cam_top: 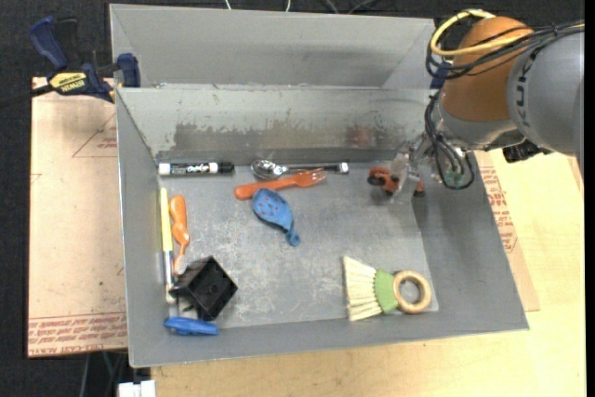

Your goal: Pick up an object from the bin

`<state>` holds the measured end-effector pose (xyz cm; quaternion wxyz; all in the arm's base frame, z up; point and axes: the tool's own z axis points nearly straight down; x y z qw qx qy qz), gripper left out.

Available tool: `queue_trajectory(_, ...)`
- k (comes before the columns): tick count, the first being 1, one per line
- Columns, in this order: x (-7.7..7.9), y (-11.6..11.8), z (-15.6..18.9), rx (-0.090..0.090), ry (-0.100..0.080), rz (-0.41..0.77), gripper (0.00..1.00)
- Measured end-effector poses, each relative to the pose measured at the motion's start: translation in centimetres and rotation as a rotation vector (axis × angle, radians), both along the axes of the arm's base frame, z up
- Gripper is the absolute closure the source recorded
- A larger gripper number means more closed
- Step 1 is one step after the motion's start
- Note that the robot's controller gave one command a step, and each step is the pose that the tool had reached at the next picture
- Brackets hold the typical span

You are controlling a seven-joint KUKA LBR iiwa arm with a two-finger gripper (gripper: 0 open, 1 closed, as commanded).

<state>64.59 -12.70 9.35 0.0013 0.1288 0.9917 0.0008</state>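
Note:
My gripper (412, 172) hangs low at the bin's back right, close to the right wall. Just left of it is a small red-brown thing (379, 178) on the floor by the back wall; I cannot tell whether the gripper touches it. Further left along the back wall lie a metal spoon (271, 168) and an orange plastic fork (279, 185). In the front right corner, well below the gripper, a cream-bristled brush (364, 290) with a wooden ring handle rests.
A blue deflated balloon (274, 210) lies mid-bin. A black marker (195, 168) lies at the back left. Along the left wall are orange and yellow sticks (176, 220), a black box (206, 285) and a blue piece (191, 325).

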Motion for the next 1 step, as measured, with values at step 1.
queue_trajectory(1, -0.07, 0.02, 4.15, 0.001, 0.002, 0.000, 1.00)
